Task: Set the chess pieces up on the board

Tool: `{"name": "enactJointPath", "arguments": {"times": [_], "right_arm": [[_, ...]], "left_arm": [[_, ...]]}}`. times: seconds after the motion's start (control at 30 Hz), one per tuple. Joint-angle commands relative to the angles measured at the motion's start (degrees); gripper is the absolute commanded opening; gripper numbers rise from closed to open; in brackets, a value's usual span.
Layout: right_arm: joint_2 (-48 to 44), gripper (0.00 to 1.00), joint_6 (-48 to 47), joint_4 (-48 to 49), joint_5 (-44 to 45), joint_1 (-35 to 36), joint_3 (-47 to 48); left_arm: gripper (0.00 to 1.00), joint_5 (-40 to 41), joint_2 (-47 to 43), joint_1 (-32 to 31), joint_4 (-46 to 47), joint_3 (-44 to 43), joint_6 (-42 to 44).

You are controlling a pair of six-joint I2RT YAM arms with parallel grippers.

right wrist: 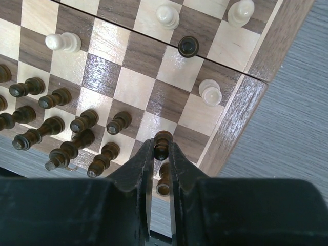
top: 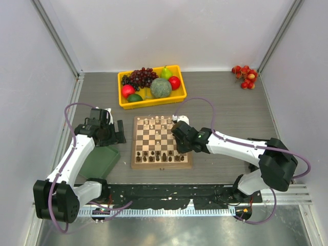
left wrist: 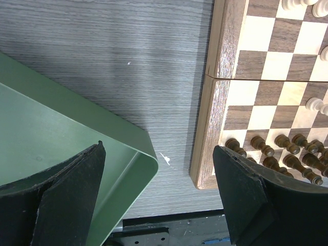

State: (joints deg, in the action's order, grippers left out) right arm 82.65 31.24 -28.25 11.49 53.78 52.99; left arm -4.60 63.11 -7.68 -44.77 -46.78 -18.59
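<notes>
The board lies mid-table. Dark brown chessmen stand along its near rows and pale ones along the far side. My right gripper hovers over the board's right part. In the right wrist view it is shut on a dark pawn above the near right corner squares, with another dark pawn under it. A lone dark piece and pale pieces stand farther in. My left gripper is open and empty left of the board, over bare table.
A green flat tray lies left of the board, its corner under my left finger. A yellow tray of fruit stands behind the board. Red fruits lie at the far right corner. The board's rim is close to my left gripper.
</notes>
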Motion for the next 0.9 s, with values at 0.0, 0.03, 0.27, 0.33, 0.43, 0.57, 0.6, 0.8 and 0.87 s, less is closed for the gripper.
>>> {"name": "enactJointPath", "arguments": {"times": [0.0, 0.03, 0.27, 0.33, 0.43, 0.57, 0.6, 0.8, 0.87], "right_arm": [[0.7, 0.12, 1.0, 2.8, -0.6, 0.0, 0.5], [0.9, 0.12, 0.7, 2.9, -0.9, 0.0, 0.5], [2.5, 0.12, 0.7, 3.6, -2.2, -0.1, 0.6], [2.6, 0.12, 0.7, 3.7, -2.2, 0.0, 0.4], [3.2, 0.13, 0.7, 3.8, -2.0, 0.1, 0.4], [4.2, 0.16, 0.7, 4.3, -1.7, -0.1, 0.8], [4.5, 0.16, 0.7, 4.3, -1.7, 0.0, 0.9], [4.2, 0.29, 0.0, 4.3, -2.0, 0.0, 1.5], [3.1, 0.31, -0.4, 3.9, -1.4, 0.1, 1.8]], "left_arm": [[0.93, -0.8, -0.6, 0.3, 1.3, -0.9, 0.5], [0.93, -0.8, -0.7, 0.2, 1.4, -0.9, 0.5], [0.93, -0.8, -0.7, 0.3, 1.4, -0.8, 0.5], [0.93, -0.8, -0.6, 0.3, 1.4, -0.9, 0.5], [0.93, -0.9, -0.5, 0.3, 1.4, -0.9, 0.5], [0.93, -0.9, -0.4, 0.3, 1.4, -0.9, 0.6], [0.93, -0.9, -0.4, 0.3, 1.4, -0.9, 0.5], [0.93, -0.8, -0.3, 0.3, 1.4, -0.9, 0.5], [0.93, -0.8, -0.1, 0.3, 1.4, -0.9, 0.5]]}}
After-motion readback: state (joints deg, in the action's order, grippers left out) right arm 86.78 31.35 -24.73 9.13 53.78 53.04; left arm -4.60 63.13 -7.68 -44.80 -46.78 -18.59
